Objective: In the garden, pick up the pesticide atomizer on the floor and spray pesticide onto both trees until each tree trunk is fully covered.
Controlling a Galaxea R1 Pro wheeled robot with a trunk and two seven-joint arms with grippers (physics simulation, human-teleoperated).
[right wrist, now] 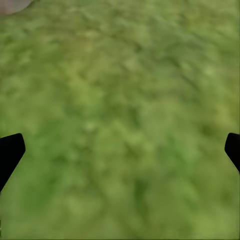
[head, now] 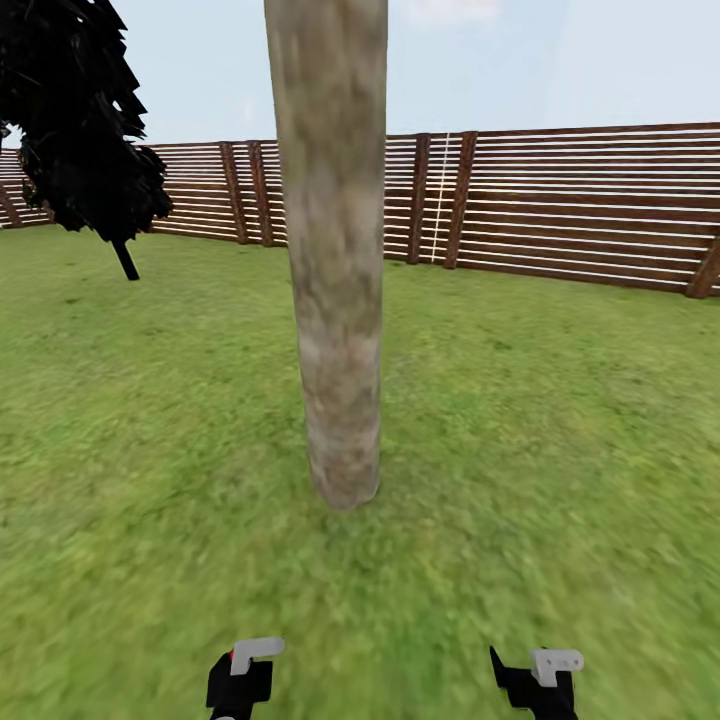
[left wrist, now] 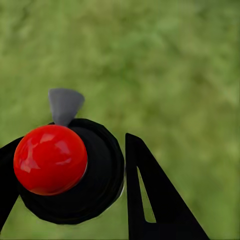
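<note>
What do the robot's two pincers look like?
In the head view, the left pincer and right pincer are black blocks with pale grey tips. The wrist views show flat, black, wedge-shaped fingers; one has a narrow slot cut through it.

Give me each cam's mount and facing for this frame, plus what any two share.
Head view: on the robot's head, facing forward and down at a tree trunk, the fence and a second tree; left gripper and right gripper show at the lower edge.
Left wrist view: near the left gripper, looking along its fingers at grass, onto the held pesticide atomizer.
Right wrist view: near the right gripper, over grass, finger tips wide apart.
Shared: all three see the grass; head and left wrist views both show the atomizer.
</note>
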